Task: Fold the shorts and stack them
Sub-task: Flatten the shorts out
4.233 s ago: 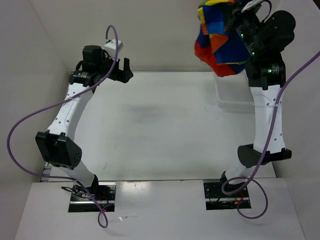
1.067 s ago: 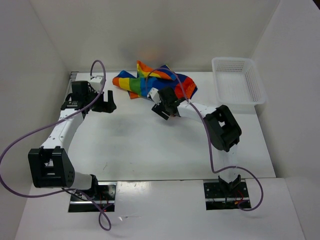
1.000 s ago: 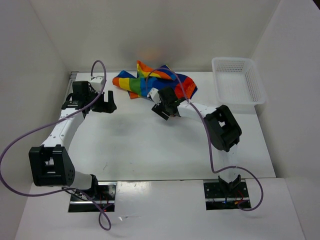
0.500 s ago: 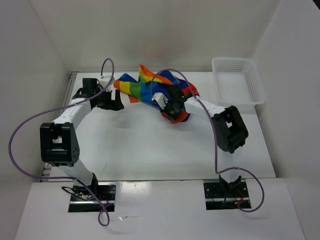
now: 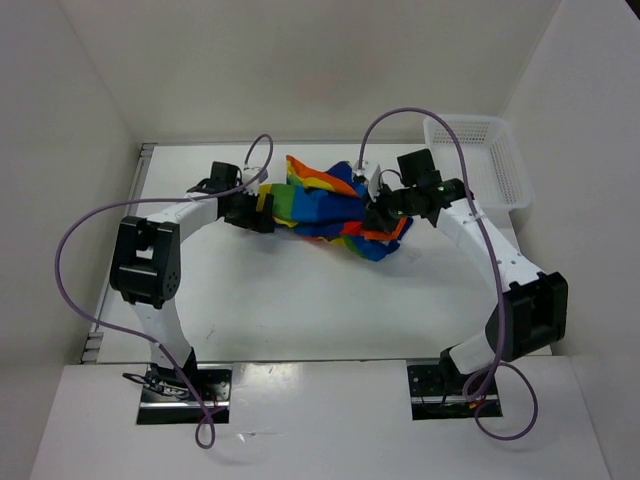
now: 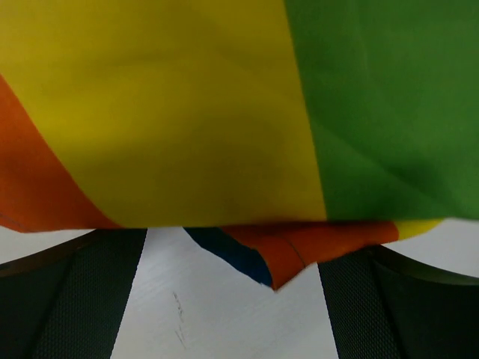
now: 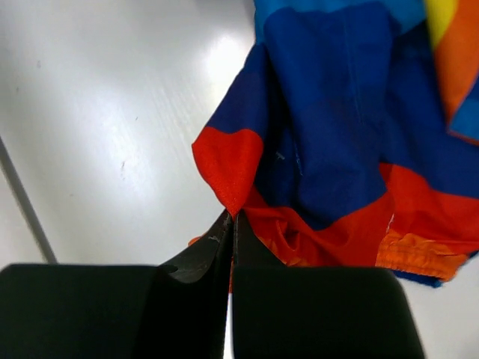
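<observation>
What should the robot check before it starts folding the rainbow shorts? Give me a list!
1. Right gripper has hold of the shorts: ok, it is shut on a red corner.
2. Left gripper has hold too: not ok, it is wide open at the yellow and green cloth.
3. Shorts lie flat: not ok, they are bunched in a heap on the table.
4. Basket out of the way: ok, it stands apart at the far right.
5. Drawstring found: cannot tell, none shows.
</observation>
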`<act>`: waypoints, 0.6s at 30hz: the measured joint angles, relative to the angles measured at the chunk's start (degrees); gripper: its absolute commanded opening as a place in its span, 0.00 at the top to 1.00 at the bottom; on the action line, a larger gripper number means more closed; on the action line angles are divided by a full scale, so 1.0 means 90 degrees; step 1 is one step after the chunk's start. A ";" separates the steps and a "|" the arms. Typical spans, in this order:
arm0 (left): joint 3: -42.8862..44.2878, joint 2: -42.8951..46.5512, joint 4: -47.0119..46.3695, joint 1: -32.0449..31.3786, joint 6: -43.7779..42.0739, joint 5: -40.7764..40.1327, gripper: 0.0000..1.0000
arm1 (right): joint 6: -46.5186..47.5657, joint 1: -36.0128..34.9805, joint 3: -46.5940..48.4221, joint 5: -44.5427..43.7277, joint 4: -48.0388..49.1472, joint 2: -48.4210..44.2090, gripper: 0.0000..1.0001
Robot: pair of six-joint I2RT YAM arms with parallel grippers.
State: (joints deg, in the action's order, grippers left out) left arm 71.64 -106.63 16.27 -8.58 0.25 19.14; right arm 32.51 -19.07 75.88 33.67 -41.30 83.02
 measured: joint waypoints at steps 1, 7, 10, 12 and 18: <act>0.0102 -0.0112 -0.0002 -0.0019 0.0000 -0.0012 0.03 | -0.0005 -0.0024 -0.0073 0.0019 -0.0024 0.0092 1.00; 0.0600 -0.0265 0.0236 -0.0041 0.0005 0.0556 0.12 | -0.0015 -0.0032 -0.0146 0.0012 -0.0061 0.0508 1.00; 0.0651 -0.0238 0.0415 -0.0068 0.0002 0.0821 0.13 | -0.0017 -0.0032 -0.0143 0.0007 -0.0032 0.0532 1.00; 0.0651 -0.0211 0.0600 -0.0087 0.0002 0.0957 0.17 | -0.0022 -0.0032 -0.0143 0.0002 -0.0019 0.0563 1.00; 0.0661 -0.0083 0.0833 -0.0236 0.0000 0.0993 0.70 | -0.0034 -0.0032 -0.0141 -0.0005 0.0044 0.0741 1.00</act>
State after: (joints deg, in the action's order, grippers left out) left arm 77.58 -107.37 23.77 -10.70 0.25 28.08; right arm 32.21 -19.35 74.61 33.63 -40.91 89.69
